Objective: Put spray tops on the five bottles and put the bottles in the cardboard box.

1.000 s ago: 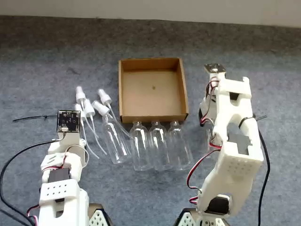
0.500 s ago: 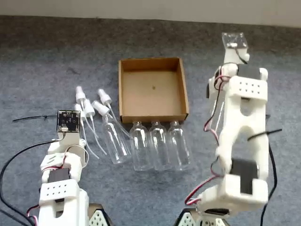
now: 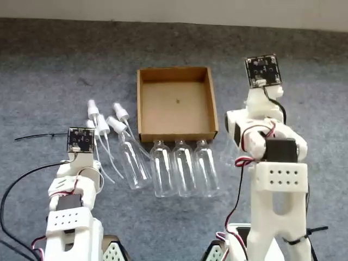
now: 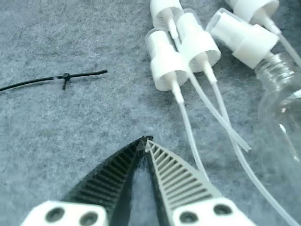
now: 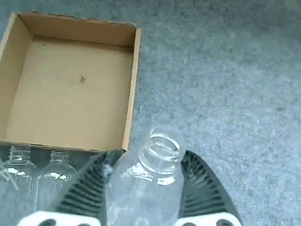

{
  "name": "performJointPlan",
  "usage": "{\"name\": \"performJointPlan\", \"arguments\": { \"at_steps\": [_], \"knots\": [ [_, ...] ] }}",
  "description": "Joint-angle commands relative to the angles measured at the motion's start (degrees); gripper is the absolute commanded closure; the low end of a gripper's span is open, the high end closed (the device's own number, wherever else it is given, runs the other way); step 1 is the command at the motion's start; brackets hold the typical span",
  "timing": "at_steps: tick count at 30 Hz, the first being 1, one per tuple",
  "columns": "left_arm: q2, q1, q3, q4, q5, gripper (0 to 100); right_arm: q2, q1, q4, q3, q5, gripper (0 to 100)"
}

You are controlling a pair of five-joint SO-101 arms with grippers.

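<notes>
Item: clear bottle [image 5: 149,176], uncapped, clamped between the fingers of the right gripper [image 5: 149,157], just off the near-right corner of the cardboard box [image 5: 132,84]. Its long axis runs along the gripper, open neck leading.

Along the box's near wall: three bottles [image 3: 184,166] lying flat, necks toward it.

Left of the box: heaped spray tops [image 3: 103,124]. Beside them, the left gripper [image 4: 144,141], pinched together and empty.

Since a second ago the right arm has swung up and drawn back.

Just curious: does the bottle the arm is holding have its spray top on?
Off: the bottle in the right gripper shows a bare, open neck.
</notes>
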Motion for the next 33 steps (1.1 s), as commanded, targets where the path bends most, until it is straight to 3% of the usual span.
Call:
{"name": "performJointPlan", "arguments": {
  "at_steps": [1,10,12,15,17,20,22,26,33],
  "knots": [
    [-0.75,5.23,1.1,0.26,-0.18,99,-3.3,-1.01,-0.48,1.89,0.18,99.4],
    [-0.84,4.7,0.92,0.26,-0.62,99,-11.21,-4.88,0.13,7.52,0.09,99.4],
    [-0.92,1.8,-0.75,0.18,-5.8,99,-12.62,-4.88,-0.31,9.71,0.09,99.4],
    [-3.12,-8.13,-6.11,2.11,-17.05,99,-13.49,-4.88,-0.31,11.65,0.09,99.4],
    [-5.41,-12.09,-9.36,4.92,-15.74,99,-13.49,-4.88,-0.31,11.91,0.09,99.4],
    [-8.04,-14.64,-18.15,14.59,-16.26,97,-13.49,-4.97,-0.31,11.91,0.09,99.4],
    [-7.6,-15.16,-27.21,25.41,-16.26,92,-13.49,-5.05,-0.4,12.26,0.09,99.4],
    [0.57,-15.25,-45.67,42.11,-16.0,87,-13.49,-4.97,-1.71,12.44,0.09,99.4],
    [32.04,-11.65,-64.84,48.18,-8.97,86,-13.85,-4.79,-1.71,13.14,0.09,99.4]
  ]
}}
